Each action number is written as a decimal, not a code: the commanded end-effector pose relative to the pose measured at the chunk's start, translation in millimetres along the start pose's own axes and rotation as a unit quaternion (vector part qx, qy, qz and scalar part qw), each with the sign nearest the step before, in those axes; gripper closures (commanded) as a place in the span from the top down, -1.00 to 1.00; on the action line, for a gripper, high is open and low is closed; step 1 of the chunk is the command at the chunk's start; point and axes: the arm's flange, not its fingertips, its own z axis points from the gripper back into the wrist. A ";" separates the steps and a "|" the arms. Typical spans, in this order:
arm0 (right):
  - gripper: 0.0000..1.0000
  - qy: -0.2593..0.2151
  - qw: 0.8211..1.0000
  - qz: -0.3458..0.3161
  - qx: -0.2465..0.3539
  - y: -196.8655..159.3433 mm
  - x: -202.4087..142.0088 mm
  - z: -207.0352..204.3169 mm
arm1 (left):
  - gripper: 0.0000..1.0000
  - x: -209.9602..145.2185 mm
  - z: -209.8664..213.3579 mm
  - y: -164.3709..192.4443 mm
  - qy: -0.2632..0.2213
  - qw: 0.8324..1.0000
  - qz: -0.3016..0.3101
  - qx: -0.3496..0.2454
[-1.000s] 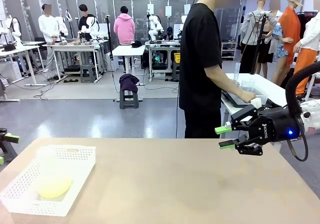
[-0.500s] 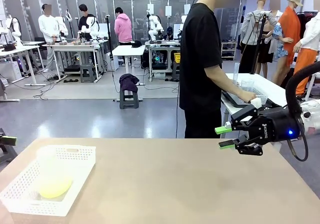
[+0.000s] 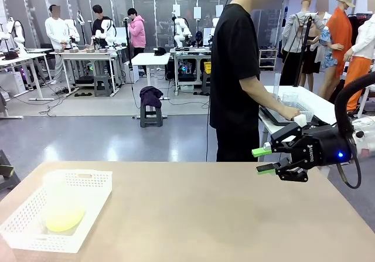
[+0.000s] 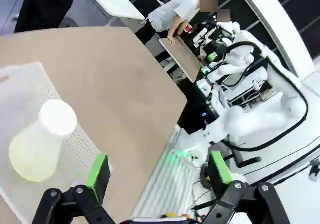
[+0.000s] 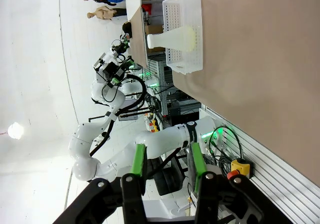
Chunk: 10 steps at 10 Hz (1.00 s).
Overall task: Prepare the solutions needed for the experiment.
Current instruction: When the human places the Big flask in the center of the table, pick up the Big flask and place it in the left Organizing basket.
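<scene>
The solutions show as pale yellow-green liquid [image 3: 63, 218] in a translucent conical flask [image 4: 37, 146]. The flask stands in a white perforated basket [image 3: 88, 183] at the table's near left corner. My left gripper [image 4: 159, 168] hangs above and beside the basket, jaws wide open, nothing between them. My right gripper [image 3: 263, 160] hovers over the table's far right edge, pointing left. Its green pads [image 5: 136, 166] stand partly apart with nothing between them. The flask [image 5: 172, 37] and basket [image 5: 182, 58] lie far from it.
The tan table [image 3: 205, 215] is bare between basket and right gripper. A person in black [image 3: 234, 68] stands at the far side, turned to a white side table [image 3: 310, 101] with hands on clear labware there. My left arm [image 5: 100, 134] is visible in the right wrist view.
The left gripper's green pad at the front view's left edge has slid partly out of the picture. The right gripper, basket and flask have not moved.
</scene>
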 end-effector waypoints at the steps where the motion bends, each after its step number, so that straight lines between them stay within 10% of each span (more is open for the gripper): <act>1: -0.11 -0.001 1.000 0.003 0.002 1.3 -0.4 -0.1 | 1.00 8.8 8.5 -17.7 0.007 0.998 0.043 -0.052; 10: -0.11 -0.001 1.000 0.003 0.002 1.3 -0.4 -0.1 | 1.00 4.3 4.7 -16.6 -0.001 0.996 0.056 -0.064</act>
